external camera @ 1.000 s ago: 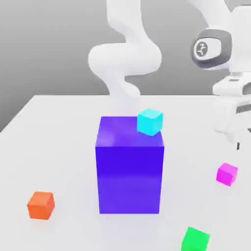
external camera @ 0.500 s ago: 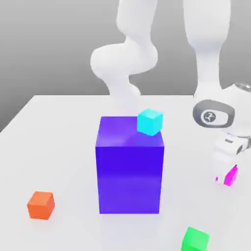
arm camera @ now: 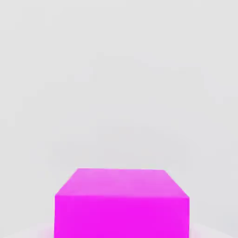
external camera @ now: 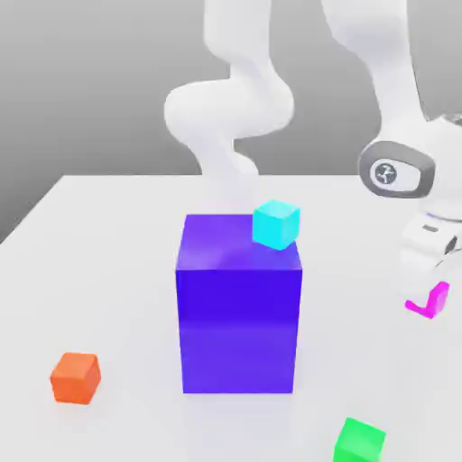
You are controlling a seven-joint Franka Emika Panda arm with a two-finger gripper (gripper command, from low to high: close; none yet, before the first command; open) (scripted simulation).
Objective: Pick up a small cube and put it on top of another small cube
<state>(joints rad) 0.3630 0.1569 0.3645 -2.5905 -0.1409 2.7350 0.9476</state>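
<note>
Gripper (external camera: 431, 287) at exterior view's right, clamped tight on small magenta cube (external camera: 429, 301), cube raised clear of counter (external camera: 108, 271). Hand view: cube (arm camera: 122, 203) flat-faced, sharp-edged, matte, plain pale counter beyond. Large glossy blue-violet block (external camera: 238, 311) mid-counter, cyan cube (external camera: 275, 224) resting on its top back corner. Orange cube (external camera: 75, 377) and green cube (external camera: 360, 441) on counter, well apart.

Small cube (external camera: 431, 300) (arm camera: 122, 204): bright magenta-pink, plain, no markings. Big block (external camera: 238, 307): deep blue-violet, lighter on top face. Cube on its top corner (external camera: 275, 224): cyan. Cube (external camera: 75, 377): orange. Cube (external camera: 360, 441): green. Table (external camera: 99, 271): pale grey-white. Arm (external camera: 235, 108): white, one joint ringed grey. Backdrop grey.
</note>
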